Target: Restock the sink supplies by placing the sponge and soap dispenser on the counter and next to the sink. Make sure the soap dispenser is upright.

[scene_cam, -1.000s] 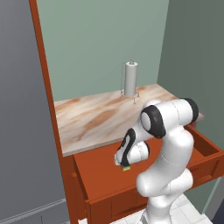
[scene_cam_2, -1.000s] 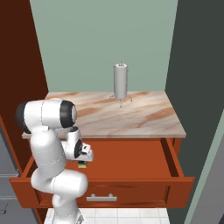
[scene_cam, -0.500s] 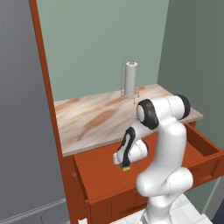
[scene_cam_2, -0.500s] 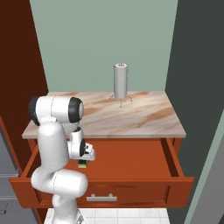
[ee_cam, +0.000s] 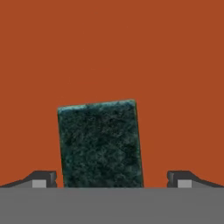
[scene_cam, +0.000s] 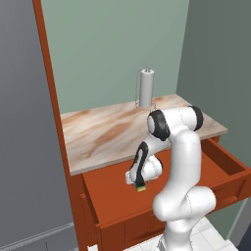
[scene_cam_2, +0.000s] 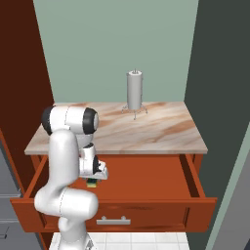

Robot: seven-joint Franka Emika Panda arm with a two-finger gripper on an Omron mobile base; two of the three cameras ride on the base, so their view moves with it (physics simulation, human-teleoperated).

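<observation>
Dark finger tips of the claw (ee_cam: 112, 180) are being held spread wide and empty, one to each side of the small rectangular sponge (ee_cam: 100, 143), dark green scrub top facing up. Directly beneath the claw it is lying, on the red-brown wooden drawer floor (ee_cam: 112, 48), its long axis running away from the claw, across the line between the tips.

At mid-frame the marbled counter (scene_cam_2: 161, 132) carries a tall grey cylinder on a wire stand (scene_cam_2: 135, 93) near its back edge. Below, the open drawer (scene_cam_2: 146, 176) holds the sponge (ee_cam: 100, 144) flat, green side up.
</observation>
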